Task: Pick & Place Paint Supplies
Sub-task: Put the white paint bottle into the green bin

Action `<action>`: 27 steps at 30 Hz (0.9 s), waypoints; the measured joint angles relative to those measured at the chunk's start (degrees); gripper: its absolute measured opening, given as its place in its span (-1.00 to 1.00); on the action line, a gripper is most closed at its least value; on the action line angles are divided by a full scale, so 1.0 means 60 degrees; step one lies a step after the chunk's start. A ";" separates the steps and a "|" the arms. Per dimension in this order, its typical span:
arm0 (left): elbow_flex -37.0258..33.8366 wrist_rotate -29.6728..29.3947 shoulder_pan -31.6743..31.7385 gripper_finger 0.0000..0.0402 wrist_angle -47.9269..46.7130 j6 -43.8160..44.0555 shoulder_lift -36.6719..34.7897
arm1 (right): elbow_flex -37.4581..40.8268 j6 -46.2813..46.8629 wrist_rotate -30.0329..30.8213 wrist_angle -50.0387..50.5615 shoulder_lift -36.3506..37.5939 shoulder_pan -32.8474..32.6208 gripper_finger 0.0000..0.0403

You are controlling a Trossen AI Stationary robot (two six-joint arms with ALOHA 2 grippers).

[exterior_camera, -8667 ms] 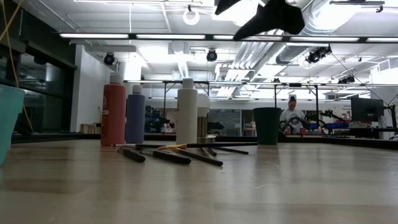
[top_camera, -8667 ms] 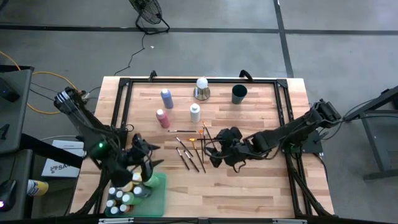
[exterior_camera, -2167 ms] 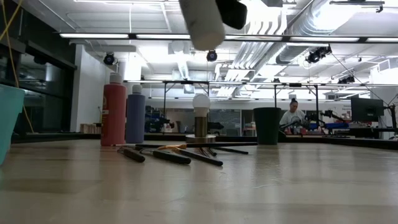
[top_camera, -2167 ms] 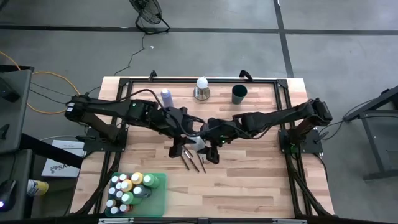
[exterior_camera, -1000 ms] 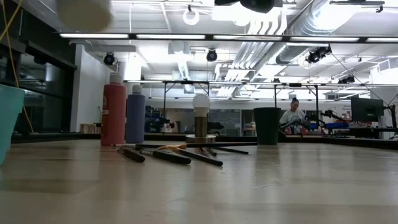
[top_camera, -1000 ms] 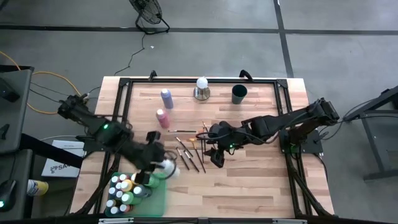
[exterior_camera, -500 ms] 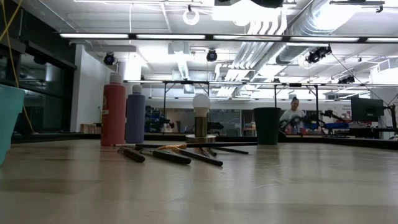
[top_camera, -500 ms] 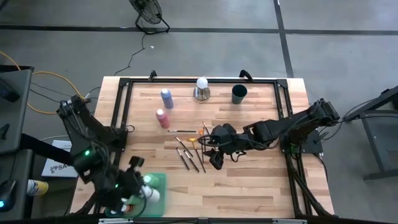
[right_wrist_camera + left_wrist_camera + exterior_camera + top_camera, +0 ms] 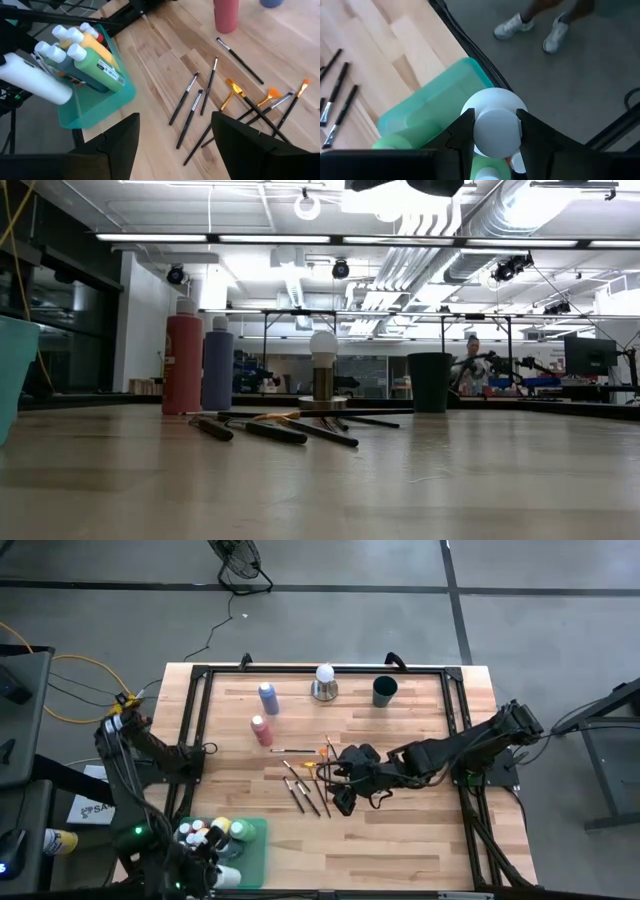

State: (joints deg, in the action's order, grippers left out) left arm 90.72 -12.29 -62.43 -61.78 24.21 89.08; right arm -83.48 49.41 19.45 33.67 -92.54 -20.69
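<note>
Since the frames of a couple of seconds ago, the white bottle has travelled from mid-table, above the brushes, to the near-left corner, carried by the left tool, whose fingers pinch it on both sides. It hangs over the green bin, at the bin's near edge by the table's rim, and the right wrist view shows it lying tilted rather than upright, its long axis pointing off towards the table's outer side.

Inside the bin stand the bottles already gathered, pale caps up, crowding the half nearer the left arm's base. The free space lies on the bin's other side, so the coming move seems to turn on this: the bottle must be brought upright and shifted inward over the open part of the bin before it is let go, or it may drop on the rim or on the caps.

The right tool hovers with its fingers spread just beside the loose brushes, which lie fanned, their shafts running mostly front to back. A pink bottle and a blue-purple bottle stand farther back on the table, nearer the left arm's base than the right's.
</note>
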 joint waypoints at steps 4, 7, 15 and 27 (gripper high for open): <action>0.0000 0.0043 -0.0058 -0.42 -0.0273 -0.0196 0.0388 | 0.0000 0.0091 -0.0004 -0.0018 -0.0115 -0.0056 0.18; 0.0000 0.0210 -0.0058 -0.42 -0.0521 -0.0322 0.0612 | 0.0002 0.0091 -0.0001 -0.0203 -0.0204 -0.0121 0.18; 0.0000 0.0726 -0.0058 -0.42 -0.0473 -0.0755 0.1042 | 0.0000 0.0237 -0.0042 -0.0225 -0.0299 -0.0238 0.18; 0.0000 0.0897 -0.0051 -0.42 -0.0483 -0.0813 0.1235 | 0.0000 0.0266 -0.0009 -0.0266 -0.0297 -0.0432 0.19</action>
State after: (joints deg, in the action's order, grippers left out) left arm 90.72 -6.91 -62.74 -64.68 19.33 96.49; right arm -83.48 51.00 19.40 32.08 -94.32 -23.28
